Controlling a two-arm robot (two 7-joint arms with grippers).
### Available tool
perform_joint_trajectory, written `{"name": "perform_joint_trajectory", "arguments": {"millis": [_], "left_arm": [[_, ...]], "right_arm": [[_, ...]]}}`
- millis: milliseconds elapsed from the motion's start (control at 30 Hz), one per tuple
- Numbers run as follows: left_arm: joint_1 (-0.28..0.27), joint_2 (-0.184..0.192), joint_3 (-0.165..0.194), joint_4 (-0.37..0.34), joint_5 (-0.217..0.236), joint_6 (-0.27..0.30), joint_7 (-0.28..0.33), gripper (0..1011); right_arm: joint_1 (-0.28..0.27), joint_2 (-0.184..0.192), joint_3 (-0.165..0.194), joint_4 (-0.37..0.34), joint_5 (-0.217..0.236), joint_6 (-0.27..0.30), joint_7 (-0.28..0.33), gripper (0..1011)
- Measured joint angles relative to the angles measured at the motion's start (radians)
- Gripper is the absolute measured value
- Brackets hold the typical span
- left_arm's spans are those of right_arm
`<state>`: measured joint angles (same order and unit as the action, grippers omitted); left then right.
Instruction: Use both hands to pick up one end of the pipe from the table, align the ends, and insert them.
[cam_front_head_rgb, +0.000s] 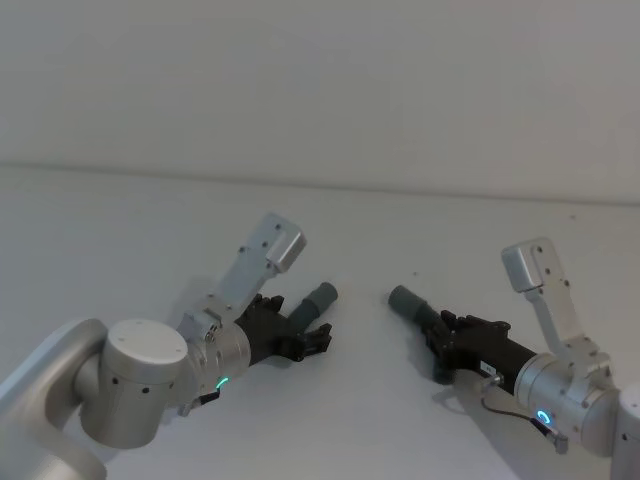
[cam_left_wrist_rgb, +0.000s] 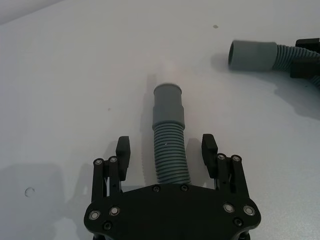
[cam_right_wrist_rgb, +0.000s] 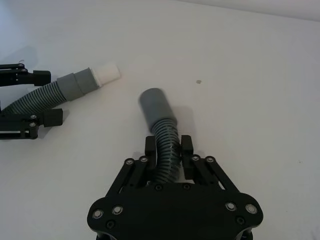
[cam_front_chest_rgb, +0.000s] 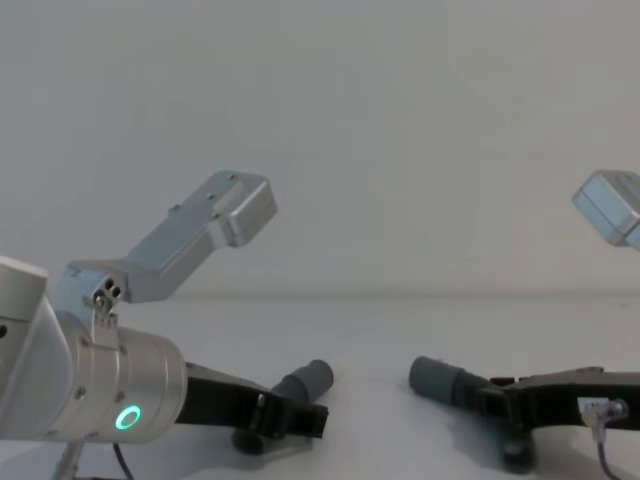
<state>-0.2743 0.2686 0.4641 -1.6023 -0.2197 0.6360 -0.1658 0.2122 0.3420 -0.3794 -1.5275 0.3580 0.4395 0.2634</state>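
Two black plastic grippers at two ribbed grey pipe pieces on a matt white table.
The left gripper spreads wide astride the left pipe piece, clear of its ribs. The right gripper pinches the right pipe piece. The smooth round right cuff points towards the left piece's cuff, near but apart.

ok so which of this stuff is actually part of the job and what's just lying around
Job: left pipe piece, inside the open left gripper; right pipe piece, clamped in the right gripper; table.
Lying about: a small dark speck on the table.
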Motion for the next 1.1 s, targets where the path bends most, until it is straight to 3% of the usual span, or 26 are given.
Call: {"name": "perform_joint_trajectory", "arguments": {"millis": [233, 1100], "left_arm": [[0.000, 0.000, 0.000, 0.001, 0.000, 0.000, 0.000, 813], [0.001, 0.000, 0.000, 0.002, 0.002, 0.000, 0.000, 656]], "right_arm": [[0.000, 0.000, 0.000, 0.000, 0.000, 0.000, 0.000, 132], [0.000, 0.000, 0.000, 0.000, 0.000, 0.000, 0.000, 113]]}}
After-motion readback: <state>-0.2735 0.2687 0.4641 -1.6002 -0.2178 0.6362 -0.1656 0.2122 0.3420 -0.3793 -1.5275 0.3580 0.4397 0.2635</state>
